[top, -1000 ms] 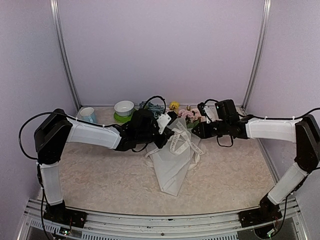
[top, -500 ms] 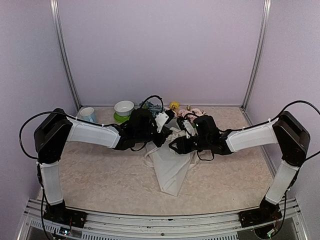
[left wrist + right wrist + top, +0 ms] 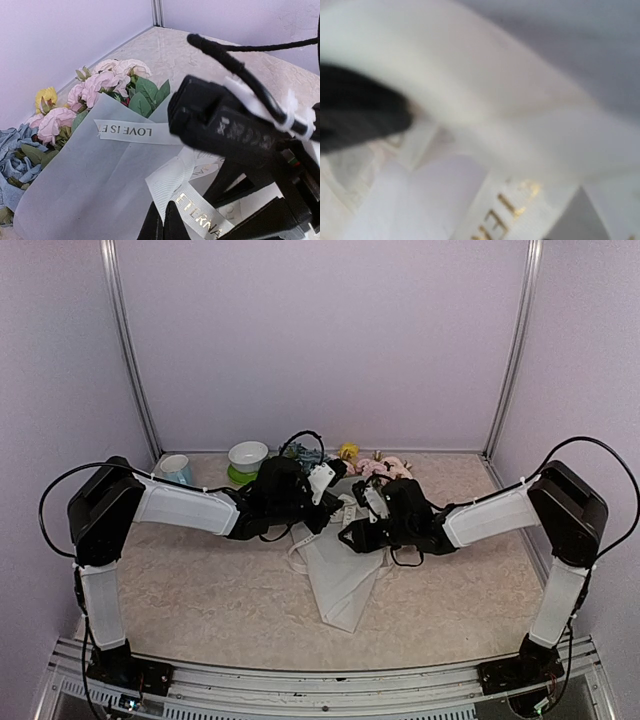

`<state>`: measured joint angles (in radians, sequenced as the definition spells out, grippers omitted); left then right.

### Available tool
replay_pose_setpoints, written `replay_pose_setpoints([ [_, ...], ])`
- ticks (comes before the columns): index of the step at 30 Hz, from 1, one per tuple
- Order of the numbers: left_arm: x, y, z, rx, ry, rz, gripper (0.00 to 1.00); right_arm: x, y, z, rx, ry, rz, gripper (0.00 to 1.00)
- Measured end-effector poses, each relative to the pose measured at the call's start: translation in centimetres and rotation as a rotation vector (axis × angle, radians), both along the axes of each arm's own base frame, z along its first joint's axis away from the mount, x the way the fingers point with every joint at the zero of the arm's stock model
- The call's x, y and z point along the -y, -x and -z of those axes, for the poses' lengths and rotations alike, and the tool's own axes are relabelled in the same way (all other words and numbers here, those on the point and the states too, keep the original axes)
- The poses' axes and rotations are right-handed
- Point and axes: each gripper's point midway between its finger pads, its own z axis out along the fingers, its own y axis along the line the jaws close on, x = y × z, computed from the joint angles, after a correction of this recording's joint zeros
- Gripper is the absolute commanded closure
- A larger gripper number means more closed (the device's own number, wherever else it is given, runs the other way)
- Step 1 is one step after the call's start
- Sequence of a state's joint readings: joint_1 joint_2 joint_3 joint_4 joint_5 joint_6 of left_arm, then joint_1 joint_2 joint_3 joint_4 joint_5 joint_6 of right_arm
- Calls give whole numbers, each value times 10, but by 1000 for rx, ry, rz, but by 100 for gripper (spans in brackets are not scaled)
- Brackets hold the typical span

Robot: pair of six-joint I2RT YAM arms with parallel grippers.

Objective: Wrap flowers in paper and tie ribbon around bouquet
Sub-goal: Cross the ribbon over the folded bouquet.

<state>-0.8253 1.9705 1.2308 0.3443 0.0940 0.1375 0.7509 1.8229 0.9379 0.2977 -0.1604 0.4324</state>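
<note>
Lower centre of the top view: bouquet (image 3: 352,558) lies flat on the table (image 3: 200,590), paper (image 3: 343,592) cone tip toward the arm bases, so its waist is reachable from both sides. Left gripper (image 3: 162,215), bottom of the left wrist view, has its fingers together, apparently pinching the ribbon (image 3: 197,217) to keep a strand taut. Right gripper (image 3: 352,536) sits just beside it over the cone's middle. Its fingers look apart and straddle ribbon loops, likely to catch the other strand. The right wrist view is a blur of ribbon. A strand crosses the paper's upper edge, so the wrap looks done and the tie is in progress. Flowers (image 3: 107,82) poke out at upper left. Bowl (image 3: 248,456) and cup (image 3: 176,469) stand at the back wall, close together.
</note>
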Motion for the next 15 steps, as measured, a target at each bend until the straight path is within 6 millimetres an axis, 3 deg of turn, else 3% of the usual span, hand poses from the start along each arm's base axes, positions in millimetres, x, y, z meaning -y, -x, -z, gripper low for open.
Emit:
replay_pose_setpoints([
  [3,0,0,0,-1,1,3,100,-3,3,10,-25,7,-20,100],
  [8,-4,-4,0,8,-6,-23,100,-10,17,5,-47,-20,-99,100],
  [15,-24,-26,0,75,-62,-120,100,-12,58,-40,-80,-187,-313,100],
])
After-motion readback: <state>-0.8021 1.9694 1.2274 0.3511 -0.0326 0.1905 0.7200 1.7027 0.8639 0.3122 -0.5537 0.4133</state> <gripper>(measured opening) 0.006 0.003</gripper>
